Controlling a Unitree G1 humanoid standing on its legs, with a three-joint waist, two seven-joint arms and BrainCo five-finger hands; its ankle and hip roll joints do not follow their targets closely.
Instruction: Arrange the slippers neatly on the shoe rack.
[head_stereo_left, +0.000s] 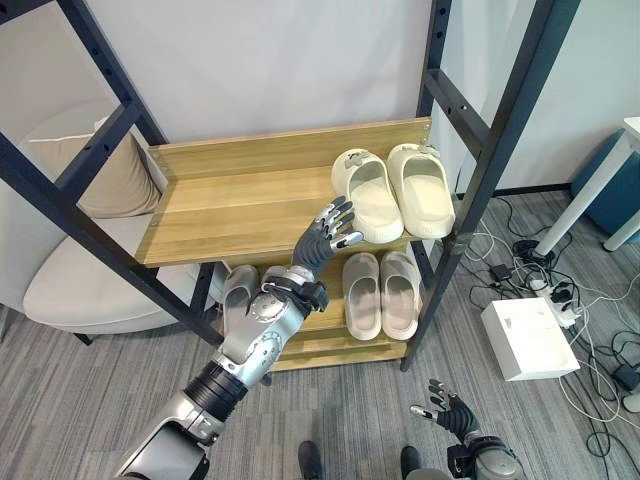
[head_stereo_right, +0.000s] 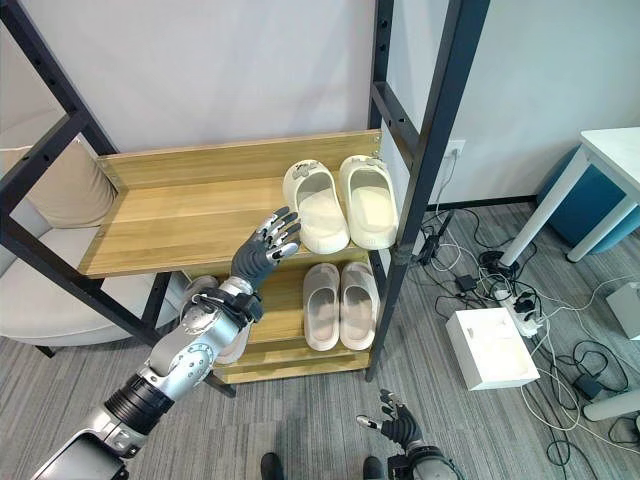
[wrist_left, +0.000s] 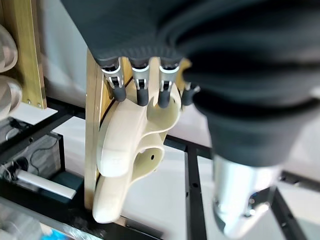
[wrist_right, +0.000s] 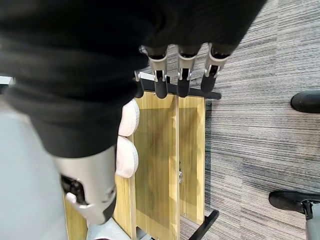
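Right hand (head_stereo_left: 448, 412) low, fingers relaxed; left hand (head_stereo_left: 330, 232) spread beside cream slippers (head_stereo_left: 393, 190) (toes toward rack's (head_stereo_left: 230, 205) back wall).

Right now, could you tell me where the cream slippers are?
The cream slippers sit side by side at the upper shelf's right end, just beyond the left hand.
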